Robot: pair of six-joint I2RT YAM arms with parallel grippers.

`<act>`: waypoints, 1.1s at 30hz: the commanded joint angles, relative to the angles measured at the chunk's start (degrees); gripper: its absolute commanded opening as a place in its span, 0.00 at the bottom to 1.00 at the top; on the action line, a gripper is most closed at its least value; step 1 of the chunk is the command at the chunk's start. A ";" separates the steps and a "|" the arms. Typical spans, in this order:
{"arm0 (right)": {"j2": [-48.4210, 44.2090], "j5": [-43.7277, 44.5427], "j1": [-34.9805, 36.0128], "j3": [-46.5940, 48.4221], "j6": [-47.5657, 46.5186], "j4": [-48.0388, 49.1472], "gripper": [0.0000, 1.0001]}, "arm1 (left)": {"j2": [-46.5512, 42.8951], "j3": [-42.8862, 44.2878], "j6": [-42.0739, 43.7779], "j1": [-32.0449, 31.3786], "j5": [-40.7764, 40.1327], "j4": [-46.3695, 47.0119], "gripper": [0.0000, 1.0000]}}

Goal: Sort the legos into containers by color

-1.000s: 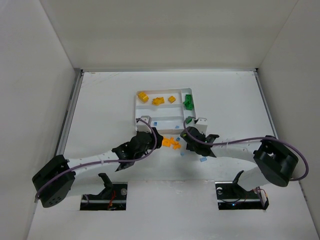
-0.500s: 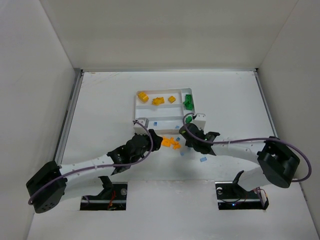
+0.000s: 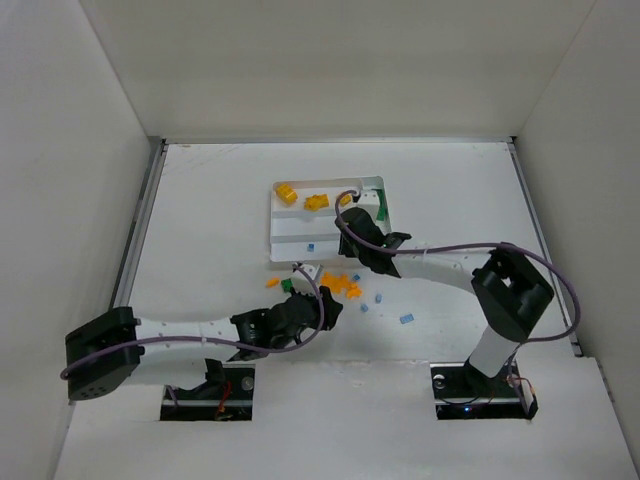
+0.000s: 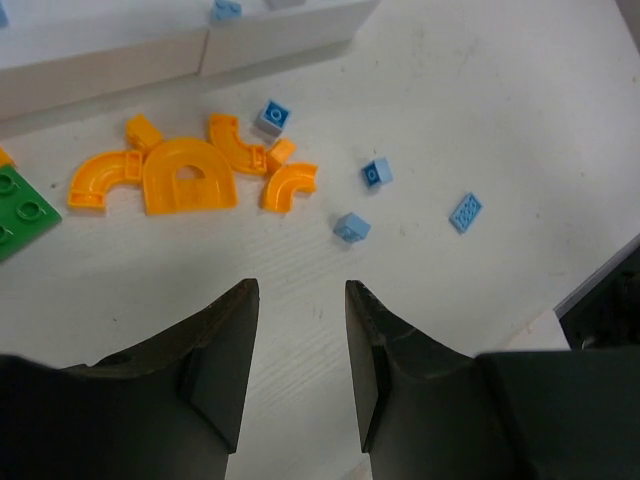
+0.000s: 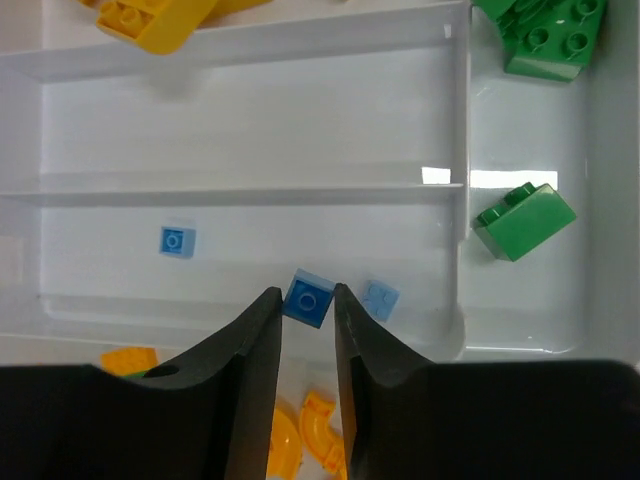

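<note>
Your white tray (image 3: pixel 290 228) lies mid-table, with yellow bricks (image 5: pixel 150 20) in its far section and green bricks (image 5: pixel 524 221) in the narrow side section. Your right gripper (image 5: pixel 305 293) hangs over the near section, jaws pinched on one tiny pale blue brick (image 5: pixel 306 303). Your left gripper (image 4: pixel 297 292) hovers above the table, jaws partly apart and holding nothing. Ahead of it on the table lie orange curved pieces (image 4: pixel 186 176) and scattered blue bricks (image 4: pixel 374 173).
</note>
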 commanded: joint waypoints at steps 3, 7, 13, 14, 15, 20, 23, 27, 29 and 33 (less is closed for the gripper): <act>2.43 -1.62 -0.75 4.02 -1.97 2.79 0.46 | 5.82 1.65 0.85 -3.30 -2.34 5.38 0.38; 0.24 -1.54 -1.10 2.71 -1.89 3.67 0.49 | 11.18 4.02 1.99 -4.61 -1.98 6.53 0.41; -9.59 -0.05 -0.93 -7.12 0.13 4.72 0.45 | 17.34 8.24 6.12 -6.64 -1.63 7.41 0.48; -11.78 0.22 -0.93 -9.66 0.75 5.08 0.43 | 17.96 8.59 6.47 -6.81 -1.63 7.50 0.48; -14.59 0.48 -0.93 -12.82 1.62 5.43 0.42 | 19.09 9.12 6.91 -6.90 -1.72 7.85 0.48; -28.59 1.19 -0.93 -25.69 7.17 3.32 0.40 | 24.64 12.73 9.03 -6.81 -1.63 7.41 0.48; -34.29 2.50 -0.67 -29.11 10.23 -2.46 0.40 | 27.88 14.92 10.08 -6.64 -2.16 6.63 0.48; -37.73 5.57 0.91 -30.17 14.89 -13.61 0.40 | 30.61 17.38 10.43 -5.76 -2.78 4.78 0.48; -39.05 7.42 2.58 -30.26 18.31 -18.45 0.39 | 31.84 18.26 11.04 -5.32 -2.77 4.69 0.48; -41.33 8.05 5.13 -30.43 24.39 -23.92 0.38 | 32.99 19.49 11.58 -4.44 -2.69 4.25 0.48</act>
